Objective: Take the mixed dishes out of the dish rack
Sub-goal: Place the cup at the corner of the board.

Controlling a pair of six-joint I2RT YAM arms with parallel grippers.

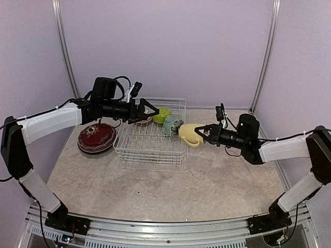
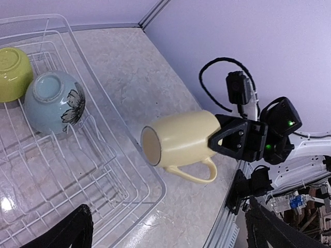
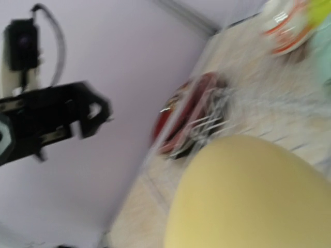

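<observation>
Just right of the rectangular white wire dish rack [image 1: 150,155], the right gripper [image 1: 208,133] clamps a pale yellow ceramic mug [image 1: 189,134] sideways. The left gripper [image 1: 153,110] gapes wide above the rack's far left.

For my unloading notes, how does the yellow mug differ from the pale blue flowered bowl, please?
The yellow mug is held by the right gripper at the edge of the dish rack; the pale blue flowered bowl rests inside it. The mug is plain with a handle; the bowl bears a black flower, no handle. Both are pale.
</observation>
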